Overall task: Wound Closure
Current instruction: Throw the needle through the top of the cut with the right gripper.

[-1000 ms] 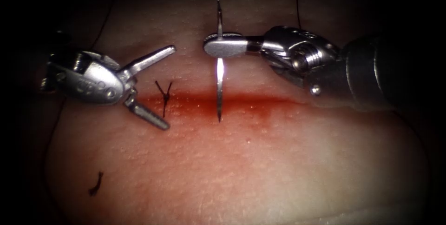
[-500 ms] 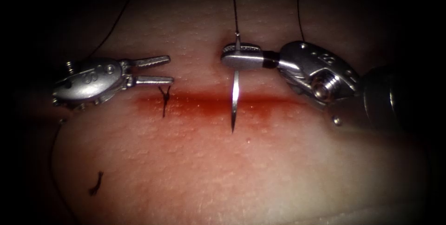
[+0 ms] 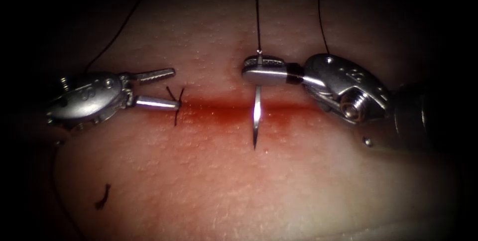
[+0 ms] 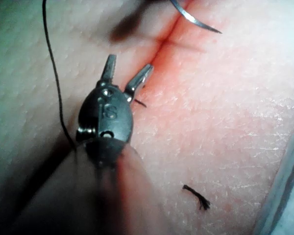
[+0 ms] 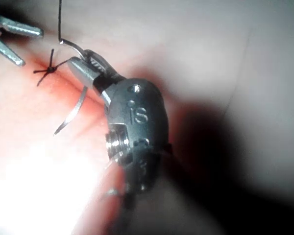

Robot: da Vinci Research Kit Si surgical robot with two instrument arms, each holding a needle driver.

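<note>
The tissue [image 3: 259, 186] has a horizontal cut [image 3: 298, 109] wet with red fluid. My right tool [image 3: 248, 69] is shut on the curved needle [image 3: 256, 116] near its thread end. The needle hangs free above the cut, tip pointing down, not in the tissue. Thread [image 3: 257, 17] runs up from the needle's end. My left tool [image 3: 175, 88] stands open at the cut's left end, holding nothing, its lower jaw near a tied stitch [image 3: 175, 106]. In the left wrist view the left tool [image 4: 129, 71] is open beside the cut. The right wrist view has the right tool [image 5: 78, 61] gripping the needle [image 5: 71, 115].
A cut end of thread [image 3: 103, 197] lies on the tissue at the lower left. A second thread strand [image 3: 322, 24] rises behind the right tool. Another thread [image 3: 119, 29] runs up from the left tool's side.
My right tool has carried the needle right and down, its tip now lower past the cut. My left tool's jaws have narrowed from wide open and shifted close to the stitch.
</note>
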